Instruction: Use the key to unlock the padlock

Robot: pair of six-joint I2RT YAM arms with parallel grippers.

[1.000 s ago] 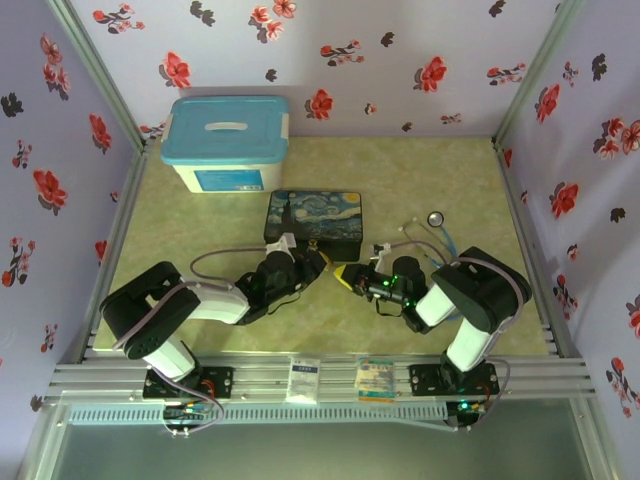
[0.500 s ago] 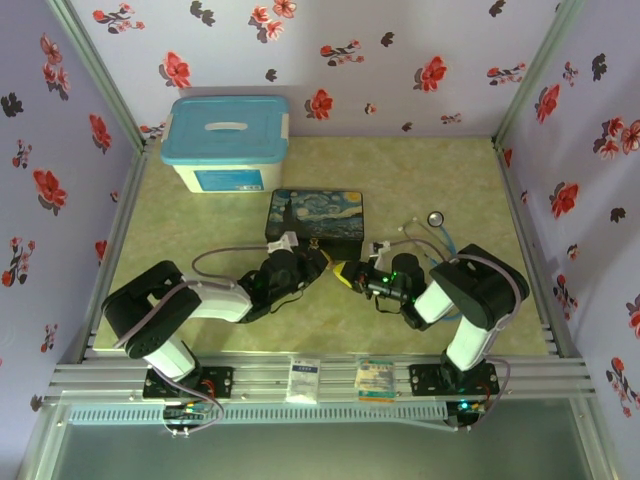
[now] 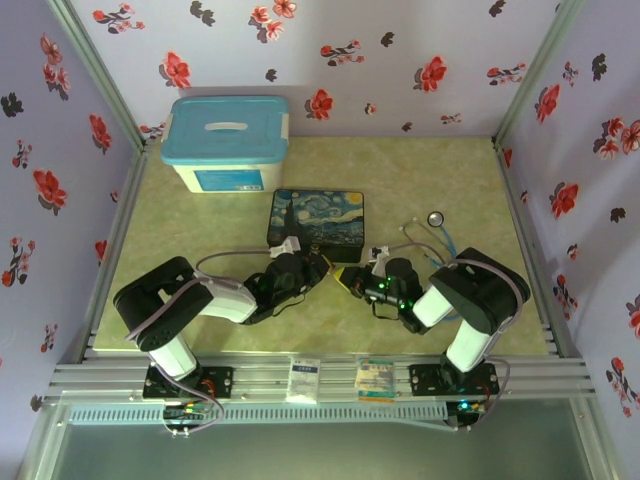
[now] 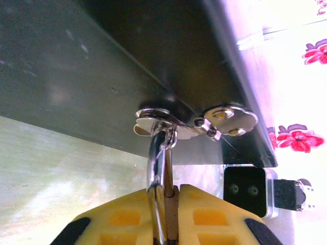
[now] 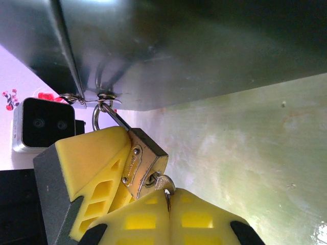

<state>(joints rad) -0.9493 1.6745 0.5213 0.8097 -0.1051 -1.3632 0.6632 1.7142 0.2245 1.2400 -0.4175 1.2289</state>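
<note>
Under the box hasp (image 4: 194,120), the left gripper (image 4: 166,200) has its fingers clamped on the padlock (image 5: 145,162); at its 5 o'clock, the right gripper (image 5: 168,206) fingers pinch the key (image 5: 164,184).

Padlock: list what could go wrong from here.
The key is tiny and pinched at its head by the right tool; turning may make it slip.
The padlock is hooked by its shackle through the hasp of the box; twisting could rotate it within the left tool or tug the box.
</note>
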